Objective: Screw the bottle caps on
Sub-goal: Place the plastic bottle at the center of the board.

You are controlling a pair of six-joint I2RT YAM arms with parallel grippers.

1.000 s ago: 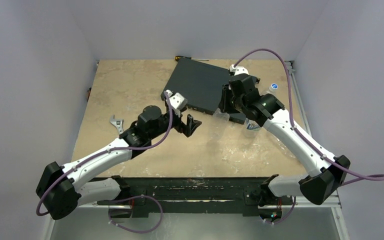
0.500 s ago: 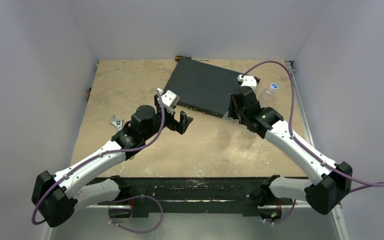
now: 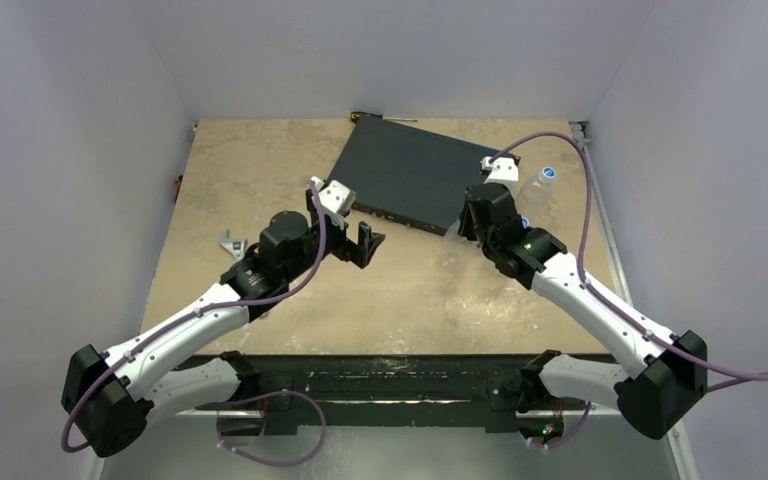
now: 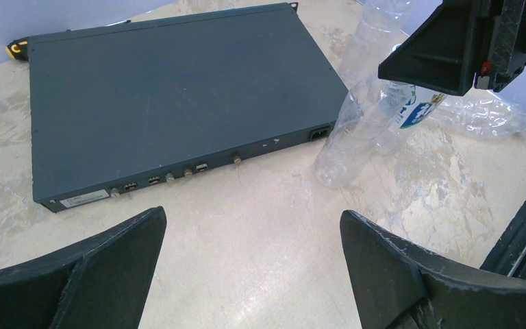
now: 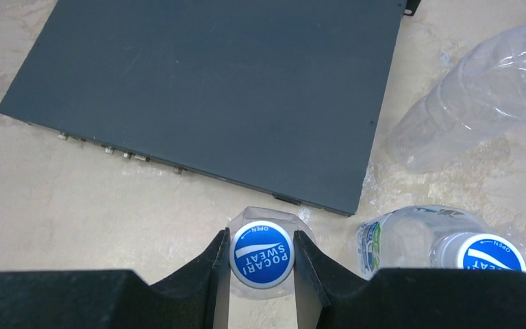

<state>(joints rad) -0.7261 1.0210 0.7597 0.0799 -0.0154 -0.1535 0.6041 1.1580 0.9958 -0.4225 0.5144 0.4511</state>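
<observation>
Our right hand (image 5: 261,241) is clamped on a blue cap (image 5: 261,259) atop a bottle (image 4: 346,144) beside the black box (image 5: 212,89), toward the right edge of the surface (image 3: 260,170). The neighbour bottle (image 5: 404,236) already carries a cap (image 5: 485,252). Our left hand (image 4: 252,226) is apart, empty. Tightening probably remains.

The blue cap (image 5: 261,254) reads "POCARI SWEAT" and "OPEN"; the neighbouring cap (image 5: 494,252) shows "OPEN".
</observation>
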